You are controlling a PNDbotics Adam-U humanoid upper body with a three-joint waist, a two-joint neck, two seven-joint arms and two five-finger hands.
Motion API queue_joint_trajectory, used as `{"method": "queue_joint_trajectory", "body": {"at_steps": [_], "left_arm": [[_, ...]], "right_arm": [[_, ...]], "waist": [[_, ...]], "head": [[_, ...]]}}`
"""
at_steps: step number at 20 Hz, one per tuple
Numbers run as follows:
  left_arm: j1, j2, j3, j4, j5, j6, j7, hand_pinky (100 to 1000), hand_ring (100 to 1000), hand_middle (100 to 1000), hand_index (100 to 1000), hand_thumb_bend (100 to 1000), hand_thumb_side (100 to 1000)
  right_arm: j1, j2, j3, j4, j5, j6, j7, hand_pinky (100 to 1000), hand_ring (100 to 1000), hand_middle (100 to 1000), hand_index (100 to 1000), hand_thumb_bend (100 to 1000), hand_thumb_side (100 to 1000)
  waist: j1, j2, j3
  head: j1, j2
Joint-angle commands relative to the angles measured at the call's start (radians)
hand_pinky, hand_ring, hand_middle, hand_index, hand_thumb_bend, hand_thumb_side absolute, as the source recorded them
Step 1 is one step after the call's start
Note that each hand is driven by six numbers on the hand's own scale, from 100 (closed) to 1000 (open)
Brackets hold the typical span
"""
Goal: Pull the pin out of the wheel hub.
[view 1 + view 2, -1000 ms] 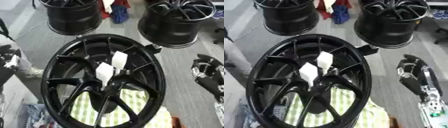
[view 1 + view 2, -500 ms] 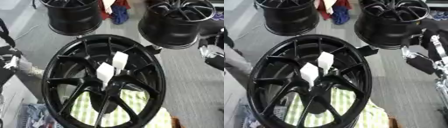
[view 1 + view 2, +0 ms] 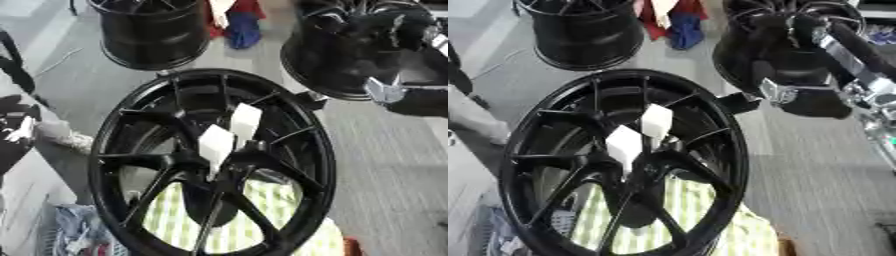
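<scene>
A big black wheel hub (image 3: pixel 320 150) lies flat in the middle of the left eye view. Two white pins stand at its centre, one (image 3: pixel 246 123) behind the other (image 3: pixel 215 145). My right hand (image 3: pixel 791 31) is raised at the upper right, blurred, in front of the back right wheel. It is apart from the pins and clear of the hub's rim. My left hand (image 3: pixel 15 126) shows only partly at the left edge, away from the hub.
Two more black wheels stand at the back, one on the left (image 3: pixel 154 36) and one on the right (image 3: pixel 343 61). Red and blue cloth (image 3: pixel 240 22) lies between them. A green checked cloth (image 3: pixel 262 210) shows under the hub's spokes. A cloth bundle (image 3: pixel 75 231) lies at the lower left.
My right hand has risen from low beside the hub's right side to the upper right, in front of the back wheel. The pins and left hand have stayed put.
</scene>
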Motion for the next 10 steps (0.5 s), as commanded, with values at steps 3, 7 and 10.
{"method": "queue_joint_trajectory", "body": {"at_steps": [3,7,10], "left_arm": [[-0.012,0.020,-0.008,-0.024,-0.008,-0.002,-0.012,552,603,625,762,294,291],[-0.013,0.020,-0.013,-0.026,-0.009,-0.003,-0.017,552,602,625,762,293,292],[-0.013,0.021,-0.017,-0.026,-0.009,-0.003,-0.022,552,602,625,762,293,292]], "right_arm": [[-0.112,-0.044,0.093,0.027,-0.014,0.011,0.081,779,783,838,919,238,173],[-0.179,-0.006,0.155,0.109,0.029,-0.012,0.147,798,814,862,934,281,164],[-0.214,0.021,0.190,0.166,0.059,-0.040,0.196,803,822,866,936,313,181]], "waist": [[-0.003,-0.010,0.010],[-0.005,-0.010,0.021],[-0.006,-0.010,0.028]], "head": [[-0.008,-0.002],[-0.014,-0.002],[-0.017,-0.002]]}}
